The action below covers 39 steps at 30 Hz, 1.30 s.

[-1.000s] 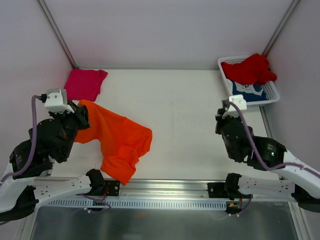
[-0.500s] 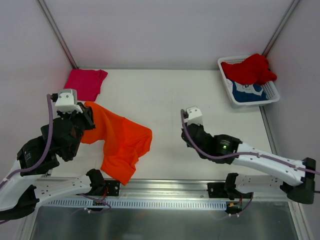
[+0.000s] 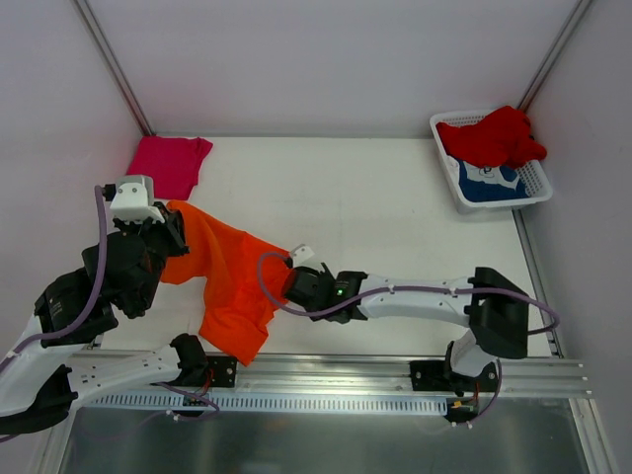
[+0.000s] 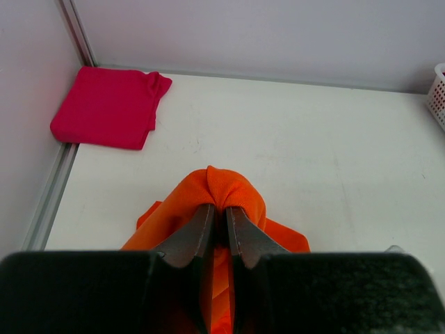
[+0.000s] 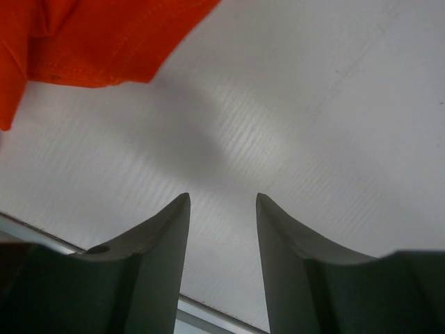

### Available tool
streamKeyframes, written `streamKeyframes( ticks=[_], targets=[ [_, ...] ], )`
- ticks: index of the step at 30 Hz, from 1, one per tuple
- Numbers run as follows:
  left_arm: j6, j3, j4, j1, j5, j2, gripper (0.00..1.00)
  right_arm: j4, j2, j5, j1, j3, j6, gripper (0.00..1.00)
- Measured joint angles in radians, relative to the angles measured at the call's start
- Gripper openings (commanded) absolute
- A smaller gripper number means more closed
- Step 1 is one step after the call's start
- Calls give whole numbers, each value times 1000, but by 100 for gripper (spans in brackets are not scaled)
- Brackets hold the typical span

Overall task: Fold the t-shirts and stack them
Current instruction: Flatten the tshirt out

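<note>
The orange t-shirt lies crumpled at the near left of the table, one end lifted. My left gripper is shut on a bunched fold of the orange t-shirt, which wraps over the fingertips. My right gripper reaches across the near table to the shirt's right edge. Its jaws stand open over bare table, with the orange cloth just beyond them, untouched. The magenta-pink t-shirt lies folded at the far left corner. The red t-shirt and the blue t-shirt sit in the basket.
The white lattice basket stands at the far right corner, its edge showing in the left wrist view. The metal rail runs along the near edge, just below the right gripper. Walls close in the left, back and right sides.
The right arm has swung from the right side across the near table to the orange shirt's edge, and its jaws have spread. The left gripper shifted slightly earlier and now holds still.
</note>
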Motion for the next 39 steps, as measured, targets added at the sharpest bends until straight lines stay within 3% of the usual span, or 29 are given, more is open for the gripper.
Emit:
streamKeyframes(
  ticks=[5, 9, 12, 16, 26, 32, 39],
  targets=[
    [0, -4, 1, 0, 0, 0, 0, -92, 175, 58, 52, 234, -23, 51],
    [0, -15, -1, 0, 0, 2, 0, -28, 191, 18, 68, 270, -33, 48],
    [-1, -17, -2, 0, 0, 2, 0, 61, 144, -40, 56, 193, -6, 44],
    [-1, -17, -2, 0, 0, 2, 0, 176, 72, -77, 36, 81, 83, 53],
    [-14, -36, -3, 0, 3, 2, 0, 582, -151, -233, -43, -327, 391, 52],
    [-34, -60, -4, 0, 8, 3, 0, 818, -121, -330, -40, -433, 539, 52],
    [-57, -94, -6, 0, 19, 2, 0, 1074, 39, -386, 45, -479, 652, 52]
  ],
)
